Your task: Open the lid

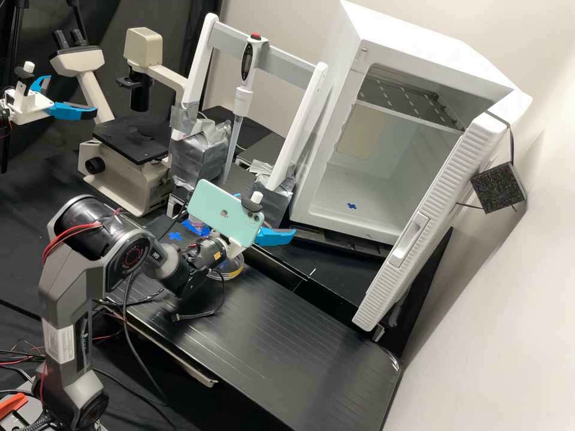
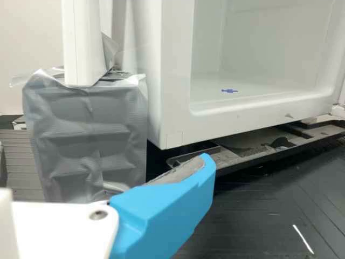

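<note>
The white end effector [image 1: 266, 214] hangs above the black table [image 1: 275, 335], its bright blue curved fingers [image 1: 275, 237] spread apart. Beneath the arm, partly hidden, a transparent round plastic dish [image 1: 232, 269] sits on the table; its lid's state I cannot tell. Farther out stands a white box-shaped incubator [image 1: 323, 206], door open.

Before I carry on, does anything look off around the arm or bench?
Mainly a black cable hanging below the arm: its plug appears connected to nothing. The silver tape around the foot of the white pipette stand has creased, lifting edges, though it looks deliberately applied.
</note>
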Robot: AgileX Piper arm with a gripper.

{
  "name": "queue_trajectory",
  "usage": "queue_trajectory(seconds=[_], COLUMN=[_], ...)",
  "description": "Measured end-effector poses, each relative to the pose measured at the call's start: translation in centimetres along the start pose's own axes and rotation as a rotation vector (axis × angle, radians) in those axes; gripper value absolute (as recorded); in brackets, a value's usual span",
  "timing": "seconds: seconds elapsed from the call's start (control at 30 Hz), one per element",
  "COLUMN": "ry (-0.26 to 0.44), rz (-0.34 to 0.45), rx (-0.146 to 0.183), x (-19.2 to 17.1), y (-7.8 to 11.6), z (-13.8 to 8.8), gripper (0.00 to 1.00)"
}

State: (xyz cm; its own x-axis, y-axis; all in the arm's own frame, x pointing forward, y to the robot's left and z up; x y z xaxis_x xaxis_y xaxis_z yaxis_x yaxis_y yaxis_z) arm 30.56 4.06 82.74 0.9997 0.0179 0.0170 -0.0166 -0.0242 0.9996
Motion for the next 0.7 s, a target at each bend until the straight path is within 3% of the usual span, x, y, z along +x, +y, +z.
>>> queue_trajectory(seconds=[0.33,0.7], ry=[-0.003,0.106], rz=[0.001,0.105], rx=[-0.003,-0.001], x=[-1.0,-9.2], y=[0.0,1.8], z=[0.5,1.6], gripper=[1.0,1.0])
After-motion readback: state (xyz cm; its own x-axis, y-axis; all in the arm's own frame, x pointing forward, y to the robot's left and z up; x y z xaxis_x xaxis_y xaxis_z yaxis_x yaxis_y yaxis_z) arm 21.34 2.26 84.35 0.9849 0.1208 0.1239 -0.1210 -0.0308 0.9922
